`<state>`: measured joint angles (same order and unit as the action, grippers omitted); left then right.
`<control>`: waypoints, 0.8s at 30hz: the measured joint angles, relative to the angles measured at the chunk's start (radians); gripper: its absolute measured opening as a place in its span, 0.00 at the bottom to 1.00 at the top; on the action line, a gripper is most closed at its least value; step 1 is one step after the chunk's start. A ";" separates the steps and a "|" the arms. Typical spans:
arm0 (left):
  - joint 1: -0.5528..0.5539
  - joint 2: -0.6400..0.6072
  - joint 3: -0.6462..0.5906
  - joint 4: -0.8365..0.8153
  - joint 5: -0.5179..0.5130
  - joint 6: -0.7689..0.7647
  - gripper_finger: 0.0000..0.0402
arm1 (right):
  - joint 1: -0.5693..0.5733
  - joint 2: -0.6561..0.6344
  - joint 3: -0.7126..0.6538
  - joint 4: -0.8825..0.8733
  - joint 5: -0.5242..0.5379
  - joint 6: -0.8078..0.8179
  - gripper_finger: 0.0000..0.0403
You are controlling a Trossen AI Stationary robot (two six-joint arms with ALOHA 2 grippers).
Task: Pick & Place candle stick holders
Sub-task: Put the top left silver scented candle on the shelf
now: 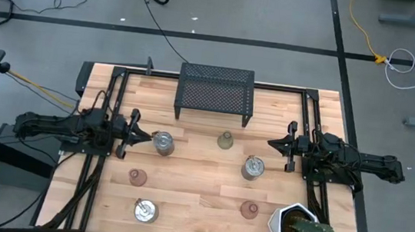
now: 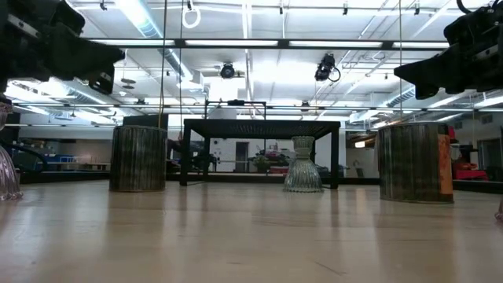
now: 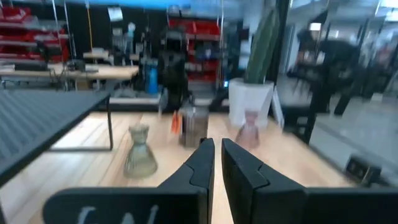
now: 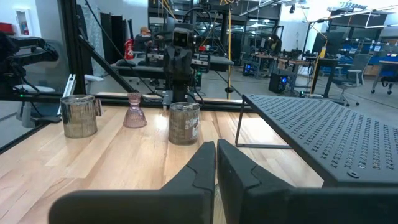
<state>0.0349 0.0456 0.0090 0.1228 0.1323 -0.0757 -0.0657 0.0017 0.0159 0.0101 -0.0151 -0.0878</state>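
Note:
Three silvery can-like holders stand upright on the wooden table: one (image 1: 163,142) just ahead of my left gripper (image 1: 142,134), one (image 1: 253,167) right of centre, one (image 1: 146,211) near the front. An olive-green glass cup (image 1: 225,140) stands mid-table. Two pink cups (image 1: 137,176) (image 1: 249,209) stand nearer the front. My left gripper (image 3: 216,149) is level and shut, touching nothing. My right gripper (image 1: 270,143) (image 4: 216,146) is at the table's right side, also level and shut, with nothing between its fingers.
A black mesh rack (image 1: 215,92) stands at the table's far middle. A white hexagonal pot with a cactus (image 1: 296,226) sits at the near right corner. Bare wood lies between the two grippers around the green cup.

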 joint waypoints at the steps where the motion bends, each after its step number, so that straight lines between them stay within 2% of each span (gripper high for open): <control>1: 0.000 0.000 0.000 0.029 -0.002 -0.015 0.09 | 0.000 0.000 0.000 0.000 0.000 0.000 0.05; 7: 0.000 0.000 0.000 0.187 -0.042 -0.121 0.08 | 0.000 0.000 0.000 0.000 0.000 0.000 0.05; 18: 0.000 0.000 0.000 0.296 -0.045 -0.124 0.01 | 0.000 0.000 0.000 0.000 0.000 0.000 0.05; 24: 0.000 0.000 0.003 0.341 -0.076 -0.124 0.01 | 0.000 0.000 0.000 0.000 0.000 0.000 0.05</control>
<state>0.0349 0.0452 0.0115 0.4635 0.0565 -0.1999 -0.0654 0.0017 0.0162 0.0101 -0.0151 -0.0875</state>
